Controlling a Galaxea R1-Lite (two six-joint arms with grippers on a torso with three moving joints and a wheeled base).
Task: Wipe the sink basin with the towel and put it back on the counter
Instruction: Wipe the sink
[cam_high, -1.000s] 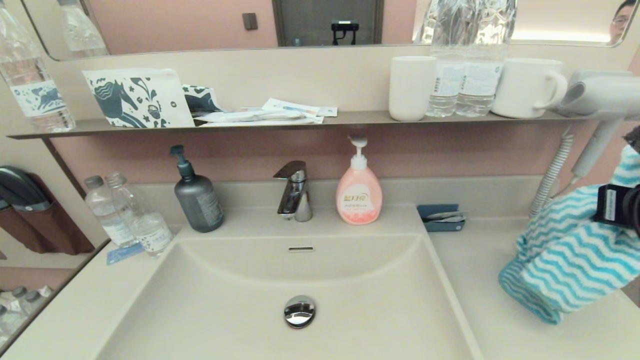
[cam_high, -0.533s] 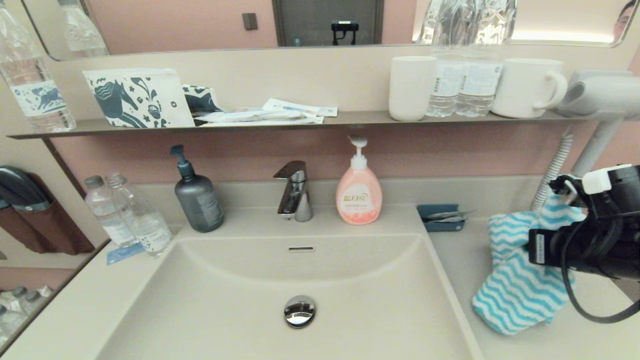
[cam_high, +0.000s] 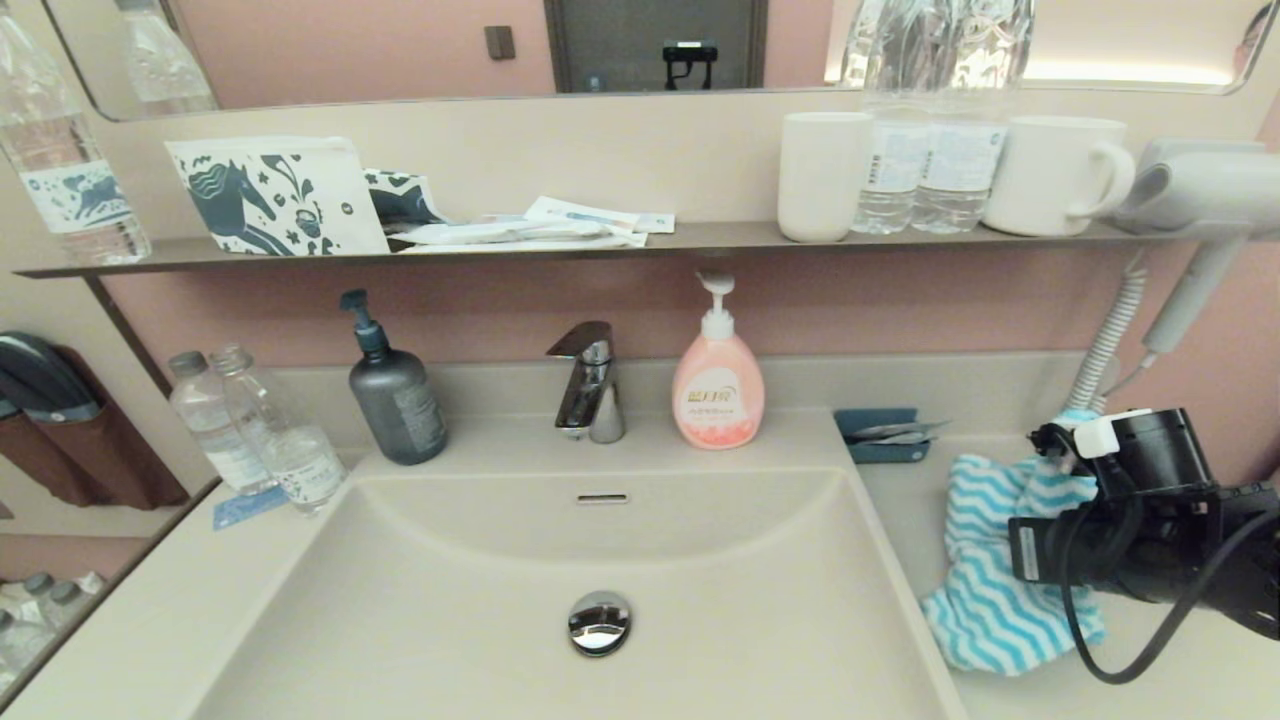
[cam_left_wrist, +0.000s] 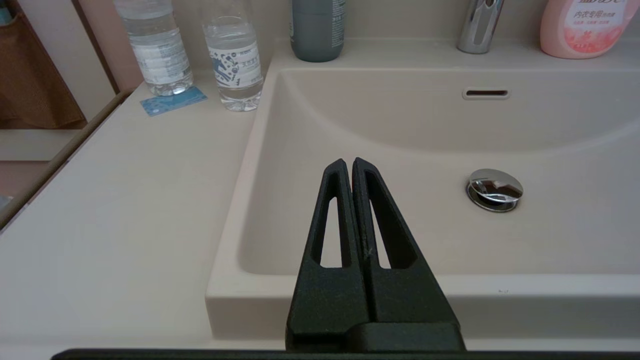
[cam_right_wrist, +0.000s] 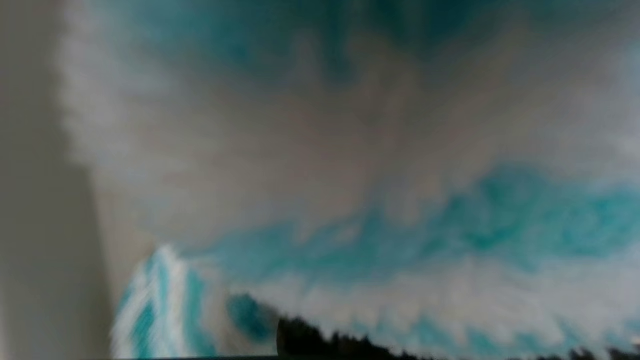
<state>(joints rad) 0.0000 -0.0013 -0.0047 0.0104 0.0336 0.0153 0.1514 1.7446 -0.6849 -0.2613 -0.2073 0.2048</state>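
Observation:
The turquoise-and-white zigzag towel (cam_high: 985, 590) lies crumpled on the beige counter (cam_high: 905, 500) to the right of the sink basin (cam_high: 450, 600). One end of it is bunched up at my right gripper (cam_high: 1050, 520). That gripper reaches in from the right, low over the counter, shut on the towel, which buries its fingers. In the right wrist view the towel (cam_right_wrist: 400, 225) fills nearly everything. The basin holds only its chrome drain plug (cam_high: 599, 622) and overflow slot (cam_high: 602, 497). My left gripper (cam_left_wrist: 348, 162) is shut and empty, parked over the basin's near left rim (cam_left_wrist: 225, 280), out of the head view.
Behind the basin stand a faucet (cam_high: 590, 385), a pink soap pump (cam_high: 717, 385) and a grey pump bottle (cam_high: 395, 395). Two water bottles (cam_high: 260, 440) are at the back left. A small blue tray (cam_high: 882, 435) sits behind the towel. A hair dryer (cam_high: 1200, 190) hangs above.
My right gripper has come down and moved left with the towel. The towel hung in the air a second ago; now most of it rests on the counter.

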